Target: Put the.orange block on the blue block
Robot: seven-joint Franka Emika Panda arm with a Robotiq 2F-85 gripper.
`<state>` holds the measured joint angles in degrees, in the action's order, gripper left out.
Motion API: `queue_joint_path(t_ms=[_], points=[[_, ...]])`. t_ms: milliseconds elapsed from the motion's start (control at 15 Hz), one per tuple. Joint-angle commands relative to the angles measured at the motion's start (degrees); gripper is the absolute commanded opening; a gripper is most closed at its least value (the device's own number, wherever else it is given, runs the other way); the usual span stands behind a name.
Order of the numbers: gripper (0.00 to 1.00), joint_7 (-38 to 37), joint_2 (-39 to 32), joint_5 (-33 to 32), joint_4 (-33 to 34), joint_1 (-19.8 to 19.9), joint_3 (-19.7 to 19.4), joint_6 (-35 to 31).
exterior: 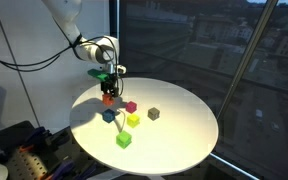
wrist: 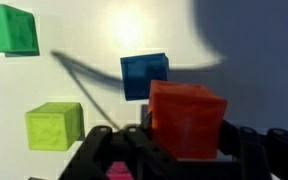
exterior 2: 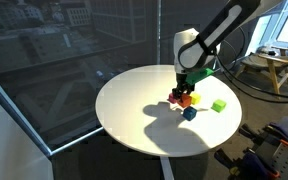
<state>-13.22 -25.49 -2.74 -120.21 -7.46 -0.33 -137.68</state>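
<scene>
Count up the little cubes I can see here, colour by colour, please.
small orange cube: 1
small dark blue cube: 1
small magenta cube: 1
small yellow-green cube: 1
small bright green cube: 1
small dark grey cube: 1
Total: 6

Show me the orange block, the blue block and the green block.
orange block (wrist: 187, 122), wrist view, centre of its largest visible face.
blue block (wrist: 144, 76), wrist view, centre of its visible face.
green block (wrist: 9, 28), wrist view, middle of its visible part.
</scene>
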Motion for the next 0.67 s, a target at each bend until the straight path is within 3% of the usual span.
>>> queue_joint_path(t_ms=[0, 600], points=[[0.23, 1.2, 3.3, 0.7, -3.8, 1.1, 0.4, -1.1], [0.23, 1.1, 4.6, 0.3, -8.1, 2.3, -0.3, -4.3]])
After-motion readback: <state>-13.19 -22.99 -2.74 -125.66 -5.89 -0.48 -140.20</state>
